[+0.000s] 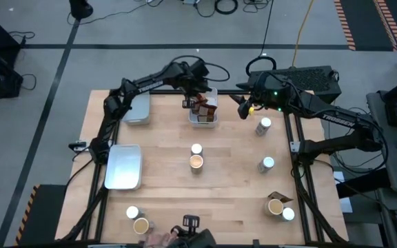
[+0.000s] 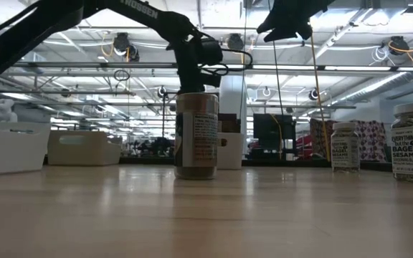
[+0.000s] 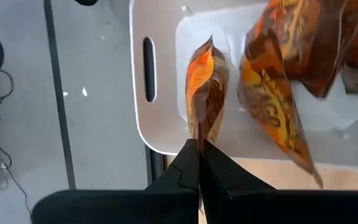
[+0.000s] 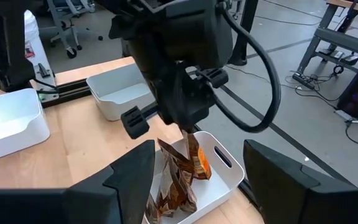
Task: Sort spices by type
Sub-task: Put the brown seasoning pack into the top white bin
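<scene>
Left jaws clenched on packet top, over tray; right jaws parted.

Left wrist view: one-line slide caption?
Left pincer shut on a brown-orange packet, holding it over the white tray beside other packets.

From table height I see: one amber-topped jar upright at centre; two white-topped jars at right; pale trays far left; both arms overhead; right gripper top right.
</scene>
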Robot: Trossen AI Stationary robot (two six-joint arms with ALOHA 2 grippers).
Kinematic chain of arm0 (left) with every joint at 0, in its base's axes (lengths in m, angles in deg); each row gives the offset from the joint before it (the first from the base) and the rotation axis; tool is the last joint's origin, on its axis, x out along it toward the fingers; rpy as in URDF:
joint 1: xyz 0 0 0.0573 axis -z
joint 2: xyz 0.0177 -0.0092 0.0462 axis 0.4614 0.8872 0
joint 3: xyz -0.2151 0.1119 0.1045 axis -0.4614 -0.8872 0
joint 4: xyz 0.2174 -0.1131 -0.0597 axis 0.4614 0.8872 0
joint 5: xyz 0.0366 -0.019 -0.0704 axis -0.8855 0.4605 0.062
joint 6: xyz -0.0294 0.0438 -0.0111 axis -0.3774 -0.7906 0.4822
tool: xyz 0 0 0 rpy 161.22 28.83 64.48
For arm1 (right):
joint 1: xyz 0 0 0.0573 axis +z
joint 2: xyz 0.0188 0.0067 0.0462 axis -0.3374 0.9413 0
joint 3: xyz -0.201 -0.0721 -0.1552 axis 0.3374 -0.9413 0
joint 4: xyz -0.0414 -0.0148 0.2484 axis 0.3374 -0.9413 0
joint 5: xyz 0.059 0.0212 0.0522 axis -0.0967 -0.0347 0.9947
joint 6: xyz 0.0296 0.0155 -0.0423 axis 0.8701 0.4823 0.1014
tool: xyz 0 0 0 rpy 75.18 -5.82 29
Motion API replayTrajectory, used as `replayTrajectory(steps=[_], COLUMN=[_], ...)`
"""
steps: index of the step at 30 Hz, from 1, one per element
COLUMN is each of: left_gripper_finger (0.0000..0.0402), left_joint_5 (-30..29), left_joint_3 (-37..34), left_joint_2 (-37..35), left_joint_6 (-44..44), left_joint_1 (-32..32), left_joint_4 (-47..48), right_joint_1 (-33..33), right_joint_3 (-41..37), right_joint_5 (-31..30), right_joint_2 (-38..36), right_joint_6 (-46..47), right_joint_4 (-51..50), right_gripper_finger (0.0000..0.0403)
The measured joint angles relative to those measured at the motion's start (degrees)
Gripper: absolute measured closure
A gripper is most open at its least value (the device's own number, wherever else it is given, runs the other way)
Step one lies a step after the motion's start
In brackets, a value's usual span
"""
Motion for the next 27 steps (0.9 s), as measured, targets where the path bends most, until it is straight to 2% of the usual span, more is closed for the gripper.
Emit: replayTrajectory(steps=[4,13,27], left_gripper_finger=[0.04,0.0399,0.0339], left_joint_5=[-1.75,-1.73,-1.73], left_joint_3=[-0.01,-0.01,-0.01], left_joint_2=[0.18,0.16,0.16], left_joint_6=[0.24,0.24,0.26], left_joint_1=[1.13,2.33,2.79], left_joint_4=[0.11,-0.82,-1.33], right_joint_1=[0.0,0.0,0.0], right_joint_3=[0.0,0.0,0.0], right_joint_5=[0.0,0.0,0.0], right_joint_2=[0.0,0.0,0.0], right_joint_6=[0.02,-0.14,-0.19], right_joint_4=[0.01,-0.04,-1.79], right_gripper_finger=[0.0177,0.0177,0.0177])
